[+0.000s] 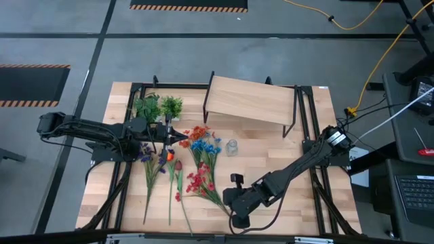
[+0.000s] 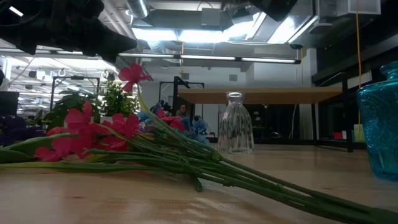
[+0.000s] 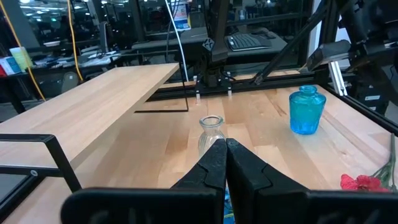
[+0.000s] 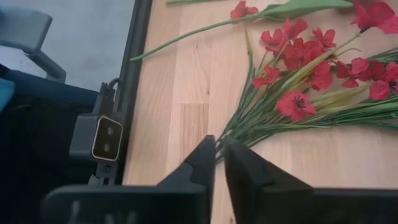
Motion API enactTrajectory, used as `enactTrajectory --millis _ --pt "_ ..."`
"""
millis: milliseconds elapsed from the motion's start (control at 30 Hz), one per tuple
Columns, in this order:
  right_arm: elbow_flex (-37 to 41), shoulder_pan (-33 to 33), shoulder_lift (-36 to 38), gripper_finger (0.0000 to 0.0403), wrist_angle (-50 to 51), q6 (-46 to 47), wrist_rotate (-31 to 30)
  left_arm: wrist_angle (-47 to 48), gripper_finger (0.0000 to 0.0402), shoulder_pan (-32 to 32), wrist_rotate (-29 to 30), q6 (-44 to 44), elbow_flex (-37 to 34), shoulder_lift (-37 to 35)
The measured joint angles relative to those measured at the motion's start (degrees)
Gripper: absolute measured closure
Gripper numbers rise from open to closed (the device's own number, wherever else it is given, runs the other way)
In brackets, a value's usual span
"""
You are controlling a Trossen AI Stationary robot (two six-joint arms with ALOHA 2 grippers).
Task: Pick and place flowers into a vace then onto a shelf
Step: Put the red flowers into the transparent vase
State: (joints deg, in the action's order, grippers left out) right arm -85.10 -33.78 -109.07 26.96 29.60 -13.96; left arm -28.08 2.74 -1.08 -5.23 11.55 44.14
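Note:
The flowers lie on the table between the arms: a purple bunch [image 1: 146,152], orange [image 1: 196,133] and blue [image 1: 207,147] blossoms, and a red bunch [image 1: 198,179] with its stems running toward the near edge. My right gripper [image 1: 229,202] is at the red bunch's stem ends [image 4: 233,127], its fingers almost together. My left gripper [image 1: 182,140] is shut above the orange blossoms and points at the clear glass vase [image 3: 211,130], which stands upright on the table. The shelf [image 1: 251,102] stands on its black legs at the far side. My right gripper is above the cut ends of the red bunch's stems [image 4: 219,142], not holding them. The fingers come slanting down from the far right, across the stems. The bunch lies flat on the table.
A blue glass vase [image 3: 306,111] stands upright on the table, to the right of the clear vase. Two small potted plants [image 1: 157,107] stand at the far left. A single red flower [image 1: 178,166] lies beside the bunches. Black frame rails [image 1: 308,115] run along the table's sides.

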Motion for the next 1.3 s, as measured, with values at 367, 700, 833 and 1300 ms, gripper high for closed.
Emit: enactTrajectory --millis 367,700,833,1300 --pt "0.04 0.90 -4.55 0.0243 -0.15 3.55 -0.08 -0.02 0.0398 0.00 0.00 0.00 -0.02 0.00" --pt "0.06 2.27 -7.51 0.0230 -0.68 9.36 -1.11 0.00 0.0398 0.00 0.00 0.02 -0.02 0.00" --pt "0.07 2.27 -9.40 0.0230 -2.10 9.40 -1.06 0.02 0.0398 0.00 0.00 0.01 -0.02 0.00" --pt "0.07 2.45 -13.62 0.0230 -4.94 13.60 0.08 0.17 0.0398 0.00 0.00 0.03 -0.02 0.00"
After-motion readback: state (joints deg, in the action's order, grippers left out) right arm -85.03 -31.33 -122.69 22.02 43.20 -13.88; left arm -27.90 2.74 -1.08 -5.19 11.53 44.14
